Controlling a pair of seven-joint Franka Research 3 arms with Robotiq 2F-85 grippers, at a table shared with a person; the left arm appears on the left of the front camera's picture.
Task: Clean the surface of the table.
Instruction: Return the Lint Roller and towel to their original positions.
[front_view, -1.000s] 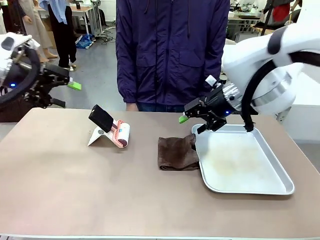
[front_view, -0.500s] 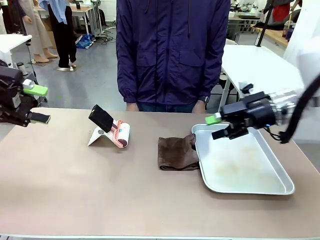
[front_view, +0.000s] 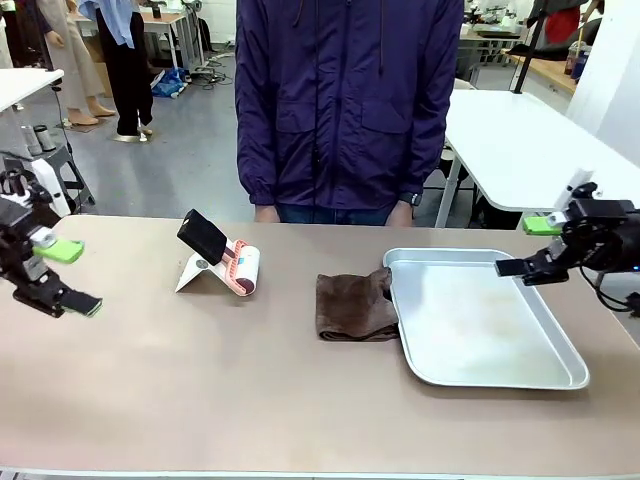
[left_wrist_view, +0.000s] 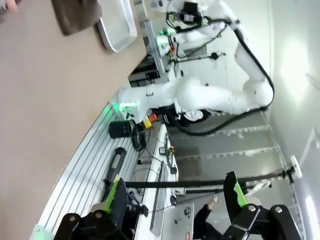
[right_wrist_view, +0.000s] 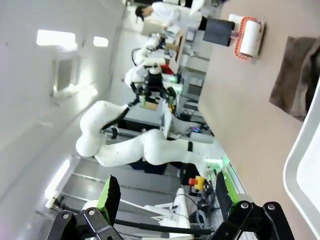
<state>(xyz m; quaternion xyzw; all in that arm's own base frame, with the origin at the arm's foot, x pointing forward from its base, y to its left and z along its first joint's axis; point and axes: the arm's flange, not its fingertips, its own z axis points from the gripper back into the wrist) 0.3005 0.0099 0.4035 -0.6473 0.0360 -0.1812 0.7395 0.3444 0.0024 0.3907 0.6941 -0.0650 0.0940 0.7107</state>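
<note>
Tools at the table's two ends, both with jaws spread wide and holding nothing. Left tool (front_view: 62, 275) hangs over the left edge of the table (front_view: 200, 390), its green pads stacked one above the other; the left wrist view shows the same open pair (left_wrist_view: 177, 200) turned away from the tabletop. Right tool (front_view: 530, 245) hovers at the far right, beside the far right corner of the tray (front_view: 560, 375), pads likewise apart, as seen also in the right wrist view (right_wrist_view: 165, 197). Cloth (front_view: 352, 305), a dark brown folded rag, lies flat on the table at centre, its right edge touching the tray's left rim, long axis running near to far. Phone stand (front_view: 203, 240) and lint roller (front_view: 243, 268) sit to its left. Cloth lies leftward of the right tool, with the tray between, and well to the right of the left tool; the right arm is judged nearer, reaching across the tray. The table's surface spreads beneath all.
</note>
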